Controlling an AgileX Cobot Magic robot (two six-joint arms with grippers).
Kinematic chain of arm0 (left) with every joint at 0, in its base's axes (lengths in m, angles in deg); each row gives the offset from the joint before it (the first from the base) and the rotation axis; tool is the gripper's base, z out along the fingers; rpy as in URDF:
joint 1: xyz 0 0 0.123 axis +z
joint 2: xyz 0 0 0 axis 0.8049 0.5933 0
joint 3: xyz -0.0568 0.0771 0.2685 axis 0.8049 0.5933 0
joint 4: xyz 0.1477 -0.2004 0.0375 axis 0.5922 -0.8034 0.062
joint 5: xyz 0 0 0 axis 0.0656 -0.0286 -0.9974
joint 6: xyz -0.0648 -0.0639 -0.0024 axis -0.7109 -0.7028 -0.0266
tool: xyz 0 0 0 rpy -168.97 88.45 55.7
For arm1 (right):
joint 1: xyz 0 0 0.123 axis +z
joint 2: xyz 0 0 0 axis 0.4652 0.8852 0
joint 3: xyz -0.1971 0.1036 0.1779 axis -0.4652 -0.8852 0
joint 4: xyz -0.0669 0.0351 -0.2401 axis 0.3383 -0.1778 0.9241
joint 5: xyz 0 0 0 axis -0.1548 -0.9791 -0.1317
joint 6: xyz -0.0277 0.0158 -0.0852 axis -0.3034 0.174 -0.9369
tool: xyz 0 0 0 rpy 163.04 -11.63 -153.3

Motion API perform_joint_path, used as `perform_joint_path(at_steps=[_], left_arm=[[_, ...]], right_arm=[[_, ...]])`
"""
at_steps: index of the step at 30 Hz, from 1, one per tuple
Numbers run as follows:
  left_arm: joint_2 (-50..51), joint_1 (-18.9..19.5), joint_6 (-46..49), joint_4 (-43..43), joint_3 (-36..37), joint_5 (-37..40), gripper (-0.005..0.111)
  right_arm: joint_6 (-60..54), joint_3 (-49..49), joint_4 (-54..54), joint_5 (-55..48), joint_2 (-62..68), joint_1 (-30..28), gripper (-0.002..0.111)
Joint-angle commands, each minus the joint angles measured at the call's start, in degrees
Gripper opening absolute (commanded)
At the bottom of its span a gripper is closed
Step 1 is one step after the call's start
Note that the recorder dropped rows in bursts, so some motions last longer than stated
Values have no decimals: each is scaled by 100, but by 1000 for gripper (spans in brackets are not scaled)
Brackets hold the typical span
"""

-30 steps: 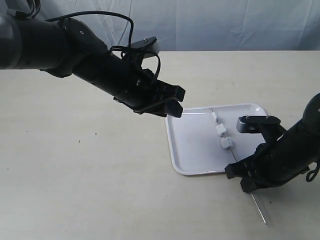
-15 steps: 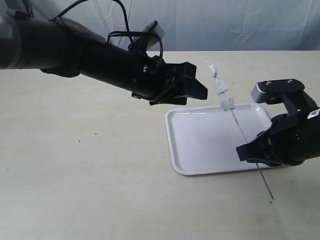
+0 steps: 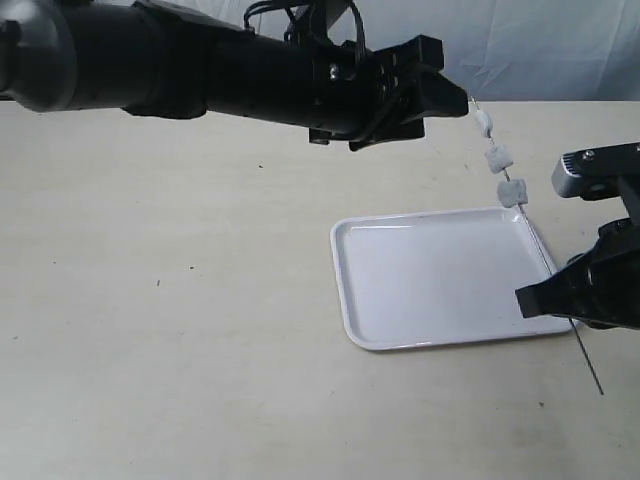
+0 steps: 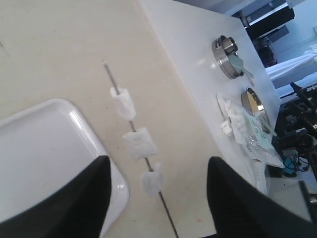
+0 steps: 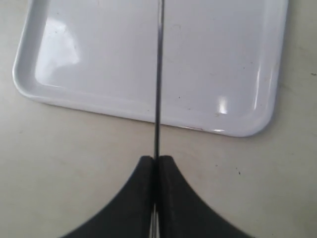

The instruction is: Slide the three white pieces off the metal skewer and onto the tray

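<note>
The metal skewer (image 3: pixel 540 250) is up off the counter (image 3: pixel 180 330), held on a steep slant at the right side of the exterior view. Its long axis runs from a low end at the lower right, just past the near right corner of the tray (image 3: pixel 430 275), up and to the left to a free tip near the upper right. The right arm (image 3: pixel 600 290) has it: the right jaws are pressed together on the rod close to its lower end, with a short stub sticking out below them. In the right wrist view the rod (image 5: pixel 159 74) rises straight out of the closed black jaws and crosses over the tray (image 5: pixel 99 59).

The three white pieces (image 3: pixel 498 158) are all threaded on the upper stretch of the rod, strung one after another with small gaps between them. The topmost sits just under the tip. The lowest hangs beside the tray's far right corner, and I cannot tell whether it is over the tray or just outside it.

The left arm (image 3: pixel 200 70) reaches in from the upper left, and its jaws stand wide apart with their tips right by the skewer's top end, gripping nothing. The left wrist view looks down between the two dark fingers (image 4: pixel 84 198) at the pieces (image 4: pixel 140 144) on the rod (image 4: pixel 166 213), which runs diagonally past the tray's rounded corner (image 4: pixel 74 119). Neither finger touches rod or pieces.

The tray lies flat on the counter.
</note>
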Motion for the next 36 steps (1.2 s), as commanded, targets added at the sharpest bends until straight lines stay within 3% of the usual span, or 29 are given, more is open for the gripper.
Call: perform_joint_path(at_steps=[1, 8, 17, 36], left_arm=[[275, -138, -118, -97, -28, 45, 54], [332, -192, -118, 7, -194, 74, 54], [321, 108, -118, 185, -194, 437, 54], [332, 108, -269, -46, -511, 70, 54]], right_arm=[[-59, -4, -6, -104, -142, -4, -1], [-1431, -4, -1420, -236, -142, -4, -1], [-1480, -4, -1418, -250, -142, -4, -1], [-1504, -4, -1443, -236, -142, -4, -1]])
